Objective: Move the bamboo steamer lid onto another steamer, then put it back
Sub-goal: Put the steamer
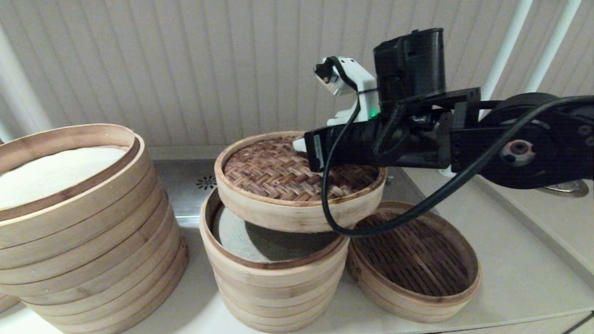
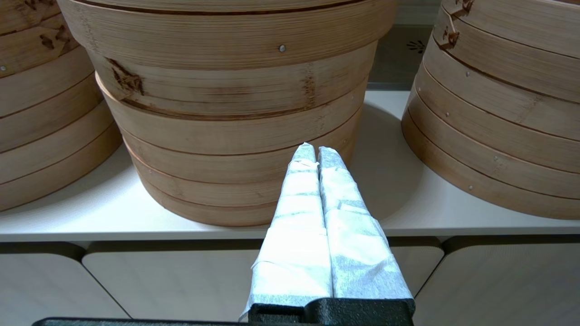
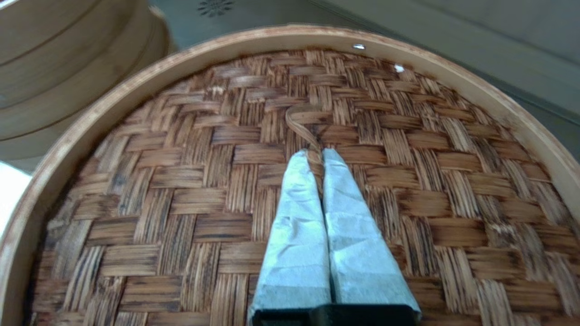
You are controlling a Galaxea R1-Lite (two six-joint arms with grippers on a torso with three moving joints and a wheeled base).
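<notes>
Transfer step: my right hand (image 3: pixel 316 156) pinches the bamboo steamer lid (image 1: pixel 283 174) by its loop, apparently just above the mid-sized steamer (image 1: pixel 274 264), and next I carry it to the right.

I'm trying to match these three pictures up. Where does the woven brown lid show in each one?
Head view: the lid hangs tilted at centre, above the middle steamer.
Left wrist view: not in it.
Right wrist view: the lid fills the picture, the right end effector pinching its handle loop.
Shared landmark: the drain grate.
</notes>
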